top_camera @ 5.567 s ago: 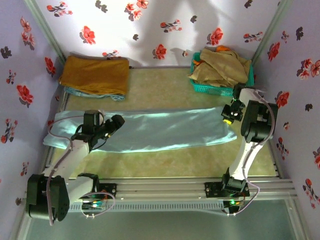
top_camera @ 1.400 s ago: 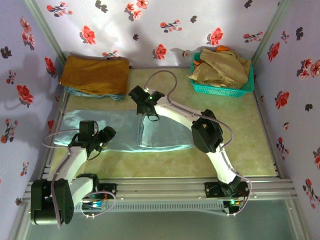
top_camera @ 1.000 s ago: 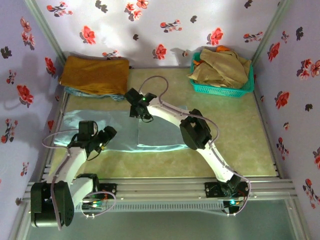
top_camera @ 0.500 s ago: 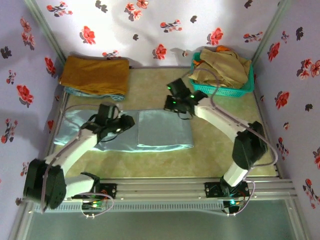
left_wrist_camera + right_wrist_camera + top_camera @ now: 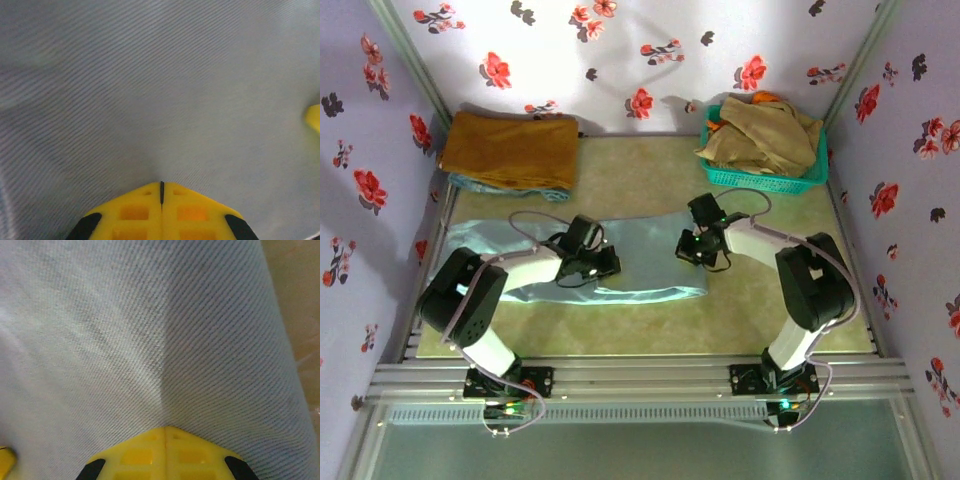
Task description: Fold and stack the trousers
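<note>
The pale blue-grey trousers [image 5: 650, 272] lie flat across the middle of the table, their right end folded over onto the rest. My left gripper [image 5: 607, 263] is down on the folded layer near its left edge. In the left wrist view its yellow fingers [image 5: 161, 184] meet tip to tip on the cloth [image 5: 150, 90]. My right gripper [image 5: 687, 250] sits at the folded part's right end. Its fingers [image 5: 165, 429] are shut, and a pinched ridge of cloth [image 5: 160, 370] runs up from the tips.
A folded mustard-brown cloth [image 5: 510, 148] lies at the back left. A teal basket [image 5: 760, 180] holding beige-tan garments [image 5: 765, 130] stands at the back right. Flowered walls close in three sides, and a metal rail [image 5: 640, 375] runs along the near edge.
Both grippers have come down onto the folded trousers and shut. The left one moved right, and the right one moved nearer and slightly right.
</note>
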Robot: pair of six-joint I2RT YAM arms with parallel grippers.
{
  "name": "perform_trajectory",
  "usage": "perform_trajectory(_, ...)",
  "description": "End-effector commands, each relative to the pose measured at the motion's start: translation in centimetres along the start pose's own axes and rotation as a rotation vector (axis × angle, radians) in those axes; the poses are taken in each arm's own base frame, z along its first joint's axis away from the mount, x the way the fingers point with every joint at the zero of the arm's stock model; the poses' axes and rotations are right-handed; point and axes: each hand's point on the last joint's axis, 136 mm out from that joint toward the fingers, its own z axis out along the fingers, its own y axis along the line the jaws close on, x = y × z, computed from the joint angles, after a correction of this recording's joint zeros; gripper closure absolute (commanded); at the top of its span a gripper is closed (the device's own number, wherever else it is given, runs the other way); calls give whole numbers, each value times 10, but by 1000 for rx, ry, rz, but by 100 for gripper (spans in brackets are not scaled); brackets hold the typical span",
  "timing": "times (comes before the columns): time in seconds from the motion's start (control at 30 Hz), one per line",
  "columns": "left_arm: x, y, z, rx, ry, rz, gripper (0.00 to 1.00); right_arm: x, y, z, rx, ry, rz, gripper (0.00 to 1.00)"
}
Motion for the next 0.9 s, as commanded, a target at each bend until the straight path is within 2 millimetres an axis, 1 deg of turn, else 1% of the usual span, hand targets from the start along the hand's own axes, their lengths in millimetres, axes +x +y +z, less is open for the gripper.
perform_trajectory(0.0, 5, 8, 4, 5, -1, -29, 100, -8, 20, -29, -67, -29, -62, 94)
perform_trajectory(0.07, 8, 10, 3, 2, 2, -28, 100, -15, 20, -50, -66, -72, -82, 88)
perform_trajectory(0.1, 9, 10, 1, -1, 5, -25, 100, -19, 17, -59, -57, -97, -87, 82)
perform_trajectory(0.13, 9, 9, -2, -1, 5, -17, 100, -24, 10, -67, -41, -120, -86, 73)
perform_trajectory(0.2, 7, 5, -8, 1, 1, 0, 100, -32, -10, -75, 12, -146, -62, 55)
perform_trajectory(0.23, 6, 2, -12, 4, -3, 6, 100, -33, -19, -74, 26, -142, -49, 50)
perform_trajectory(0.3, 4, -3, -19, 15, -12, 21, 98, -31, -28, -69, 16, -109, -46, 43)
perform_trajectory(0.43, -1, -12, -30, 28, -29, 39, 96, -25, -30, -55, -10, -76, -81, 36)
perform_trajectory(0.5, -4, -15, -35, 30, -37, 48, 95, -23, -34, -46, -9, -70, -90, 33)
perform_trajectory(0.6, -9, -15, -42, 34, -50, 43, 94, -18, -37, -32, -22, -28, -96, 33)
perform_trajectory(0.67, -11, -13, -45, 34, -56, 41, 94, -14, -35, -20, -55, 12, -99, 33)
perform_trajectory(0.77, -15, -11, -50, 33, -68, 32, 94, -8, -35, -4, -73, 68, -85, 35)
perform_trajectory(0.87, -17, -9, -56, 31, -73, 29, 94, -2, -24, 1, -153, 90, -76, 36)
